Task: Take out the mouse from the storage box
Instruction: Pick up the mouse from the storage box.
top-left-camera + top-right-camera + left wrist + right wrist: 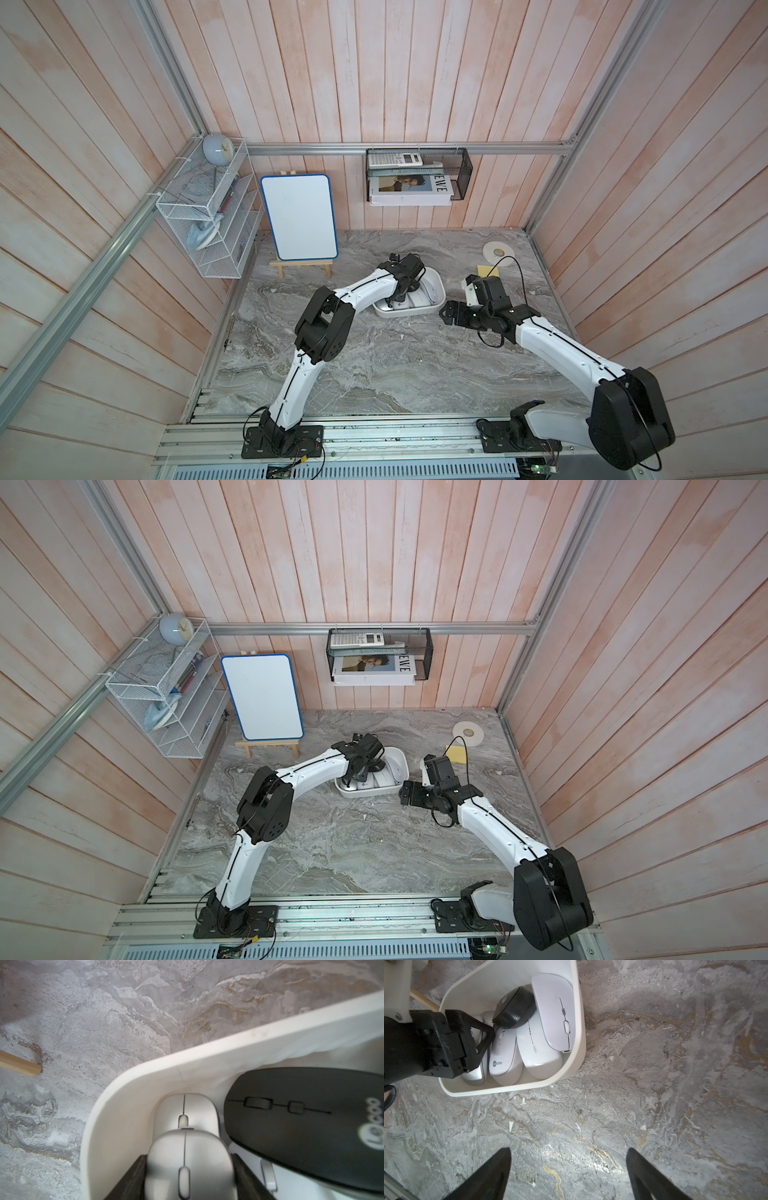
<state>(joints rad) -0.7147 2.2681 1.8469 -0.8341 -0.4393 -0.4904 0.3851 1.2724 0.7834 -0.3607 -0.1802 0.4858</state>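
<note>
The white storage box [437,291] [402,763] stands mid-table and holds several mice. My left gripper [398,301] [353,781] reaches down into the box's left end. In the left wrist view its black jaws press both sides of a silver mouse [187,1167], so the left gripper [189,1157] is shut on it. A second silver mouse [185,1111] lies just beyond, against the box wall [207,1059]. A black mouse [301,1115] [515,1009] rests on white mice [505,1057]. My right gripper [446,313] [568,1150] hovers open and empty over the table beside the box [578,1022].
A whiteboard on a wooden easel [299,216] stands at the back left. A tape roll [497,251] and a yellow pad [488,271] lie at the back right. A white wire shelf [208,216] and a black mesh basket [417,174] hang on the walls.
</note>
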